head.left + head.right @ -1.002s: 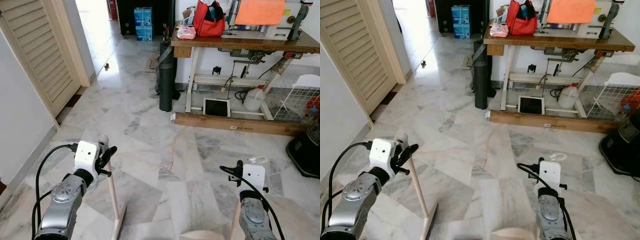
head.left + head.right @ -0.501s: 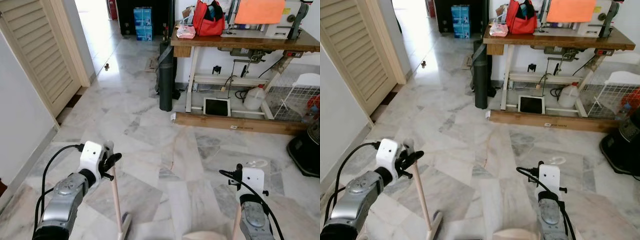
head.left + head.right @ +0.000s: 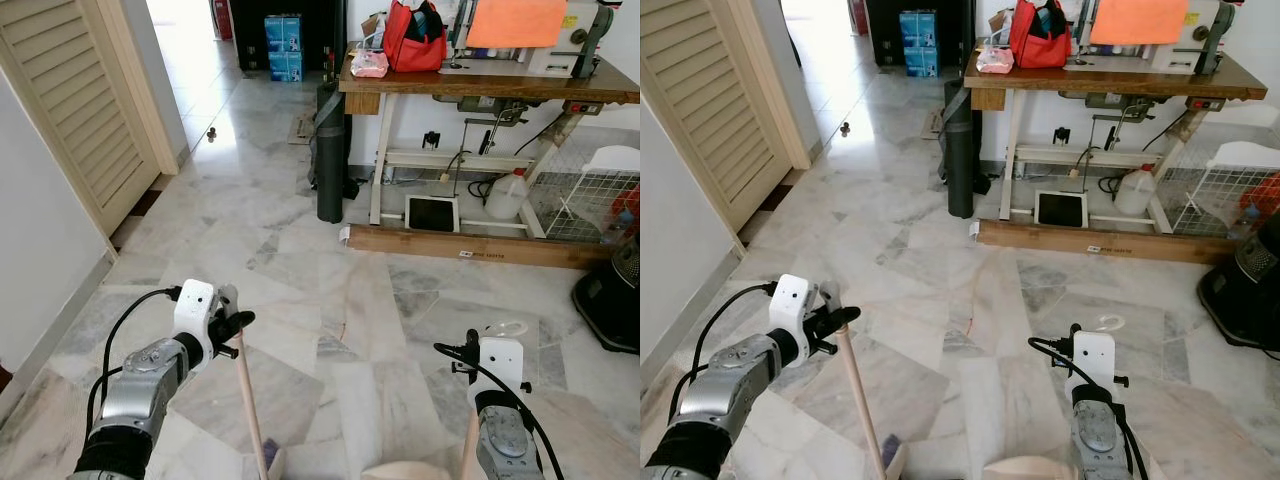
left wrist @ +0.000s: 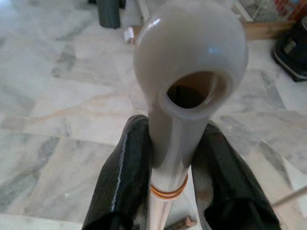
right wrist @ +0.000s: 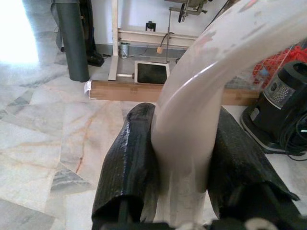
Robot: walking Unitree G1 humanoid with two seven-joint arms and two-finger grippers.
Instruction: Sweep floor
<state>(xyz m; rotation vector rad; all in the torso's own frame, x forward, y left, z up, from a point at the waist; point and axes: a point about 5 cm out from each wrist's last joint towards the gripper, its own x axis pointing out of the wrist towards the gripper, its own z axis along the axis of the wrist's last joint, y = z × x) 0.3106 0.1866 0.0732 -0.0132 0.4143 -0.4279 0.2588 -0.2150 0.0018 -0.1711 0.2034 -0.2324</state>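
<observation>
Lower left, the left gripper is clamped on the broom; lower right, the right gripper is clamped on the dustpan handle.

Daylight entered through the doorway, producing glare on the marble floor; wrist-view foregrounds were defocused.

Open marble floor stretches ahead toward the sunlit doorway at far left. A louvred door bounds the left side. To the right stand a dark roll, worktable, long cardboard box, wire basket and black appliance.
</observation>
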